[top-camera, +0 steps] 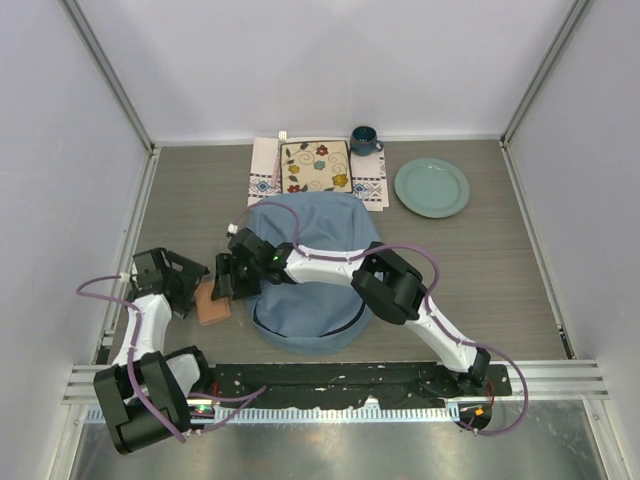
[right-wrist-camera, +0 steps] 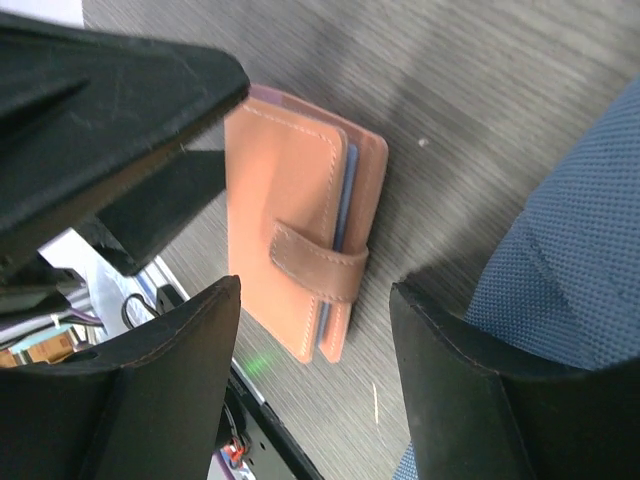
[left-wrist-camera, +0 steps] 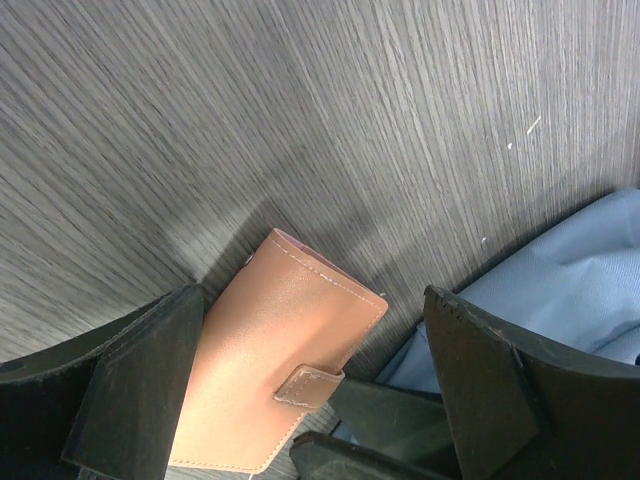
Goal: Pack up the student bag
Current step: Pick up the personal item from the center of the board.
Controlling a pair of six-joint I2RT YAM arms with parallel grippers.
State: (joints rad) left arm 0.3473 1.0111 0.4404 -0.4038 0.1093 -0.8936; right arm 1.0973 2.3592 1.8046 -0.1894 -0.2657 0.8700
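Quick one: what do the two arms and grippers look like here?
The left arm and right arm: white links, black joint housings, purple cables looping alongside. The left gripper and right gripper: black, with flat matte wedge-shaped fingers. A green light shows near the right wrist.

wallet (top-camera: 213, 303) left of student bag (top-camera: 310, 322), plate (top-camera: 431, 187) and mug (top-camera: 364, 139) behind

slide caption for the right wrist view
Open right fingers straddle tan leather wallet on grey wood-grain table, beside light-blue fabric backpack
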